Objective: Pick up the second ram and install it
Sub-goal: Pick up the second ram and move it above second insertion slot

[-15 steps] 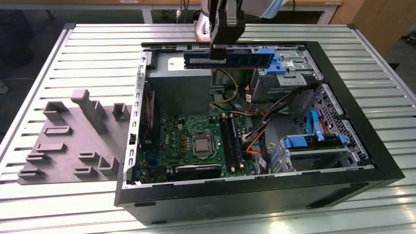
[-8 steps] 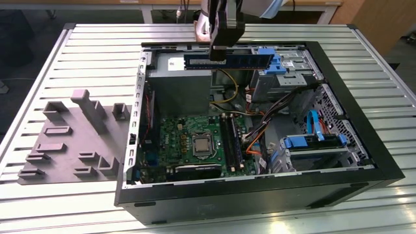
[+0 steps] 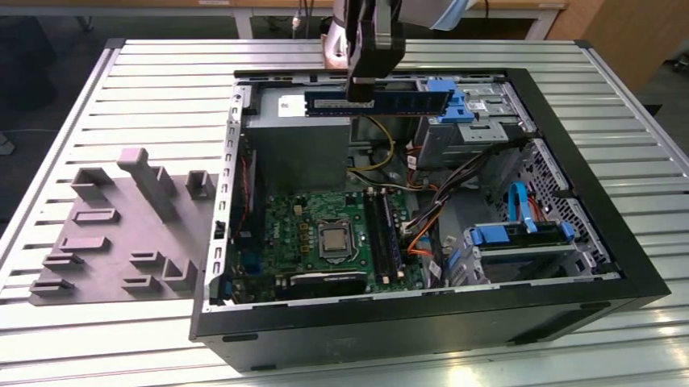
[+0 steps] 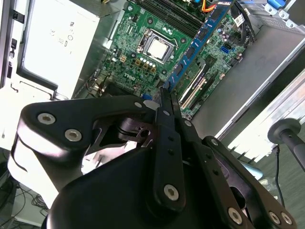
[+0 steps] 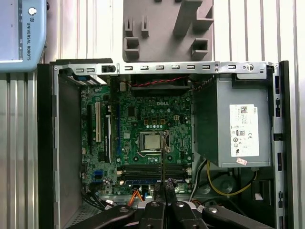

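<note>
My fingers press on the two flat faces of the ram and pinch it at its upper edge, so my gripper is closed on it. I grip it close to its middle, slightly toward one end. I judge that holding it from above keeps the lower contact edge free for a slot.

The ram hangs in the air over the open case, higher than the power supply, level and standing on its long edge. It touches nothing except my fingers. In the exterior view it is a long, narrow, dark-blue board with a row of black chips and a pale label on its face. In the first wrist view it appears edge-on, as a thin line.

The slots lie on the board beside the power supply and lower than its top, well apart from the ram. The ram's length runs across the slots, not along them, so I judge it is not yet lined up. One slot seems to carry a blue stick already, seated.

The tray lies outside the case, to the exterior view's left of the power supply.
</note>
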`<state>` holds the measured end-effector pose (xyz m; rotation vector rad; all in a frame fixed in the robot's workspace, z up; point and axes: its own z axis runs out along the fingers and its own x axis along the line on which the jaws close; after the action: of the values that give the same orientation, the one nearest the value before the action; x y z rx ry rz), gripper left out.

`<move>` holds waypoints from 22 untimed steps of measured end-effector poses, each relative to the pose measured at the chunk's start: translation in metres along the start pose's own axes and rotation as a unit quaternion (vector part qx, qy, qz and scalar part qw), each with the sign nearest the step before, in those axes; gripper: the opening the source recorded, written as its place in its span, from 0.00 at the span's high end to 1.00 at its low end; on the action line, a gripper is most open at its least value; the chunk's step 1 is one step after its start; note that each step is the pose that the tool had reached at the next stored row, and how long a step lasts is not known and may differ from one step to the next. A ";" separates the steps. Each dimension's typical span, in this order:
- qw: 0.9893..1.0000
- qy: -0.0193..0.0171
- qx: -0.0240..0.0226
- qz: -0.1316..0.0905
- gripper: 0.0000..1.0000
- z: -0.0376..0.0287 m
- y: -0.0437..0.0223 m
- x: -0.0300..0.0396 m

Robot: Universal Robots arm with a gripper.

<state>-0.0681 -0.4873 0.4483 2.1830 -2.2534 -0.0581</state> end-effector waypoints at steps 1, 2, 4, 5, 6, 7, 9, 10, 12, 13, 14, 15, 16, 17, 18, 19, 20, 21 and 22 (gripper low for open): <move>1.000 0.000 0.000 0.000 0.89 0.0001 0.0000 0.0000; 1.000 0.000 0.000 0.000 0.89 0.0002 0.0000 0.0000; 1.000 0.000 0.000 0.000 0.89 0.0007 0.0000 0.0000; 1.000 0.001 0.000 0.000 0.89 0.0008 0.0000 0.0000; 1.000 0.001 0.000 0.000 0.89 0.0010 0.0001 0.0000; 1.000 0.001 0.000 0.000 0.89 0.0012 0.0001 0.0000; 1.000 0.001 0.000 0.000 0.89 0.0017 0.0001 0.0000; 1.000 0.002 0.000 0.000 0.89 0.0020 0.0001 0.0000; 1.000 0.002 0.000 0.000 0.89 0.0024 0.0001 0.0000; 1.000 0.002 0.000 0.000 0.89 0.0027 0.0001 0.0000; 1.000 0.002 0.000 0.000 0.89 0.0029 0.0001 0.0000; 1.000 0.003 0.000 0.000 0.89 0.0031 0.0001 0.0001; 1.000 0.003 0.000 0.000 0.89 0.0033 0.0001 0.0001; 1.000 0.003 0.000 0.000 0.89 0.0035 0.0001 0.0001; 1.000 0.003 0.000 0.000 0.89 0.0036 0.0001 0.0001; 1.000 0.003 0.000 0.000 0.89 0.0038 0.0001 0.0001; 1.000 0.003 0.000 0.000 0.89 0.0039 0.0002 0.0001; 1.000 0.003 0.000 0.000 0.89 0.0041 0.0002 0.0001; 1.000 0.003 0.000 0.000 0.89 0.0043 0.0002 0.0001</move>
<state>-0.0685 -0.4873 0.4440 2.1796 -2.2501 -0.0502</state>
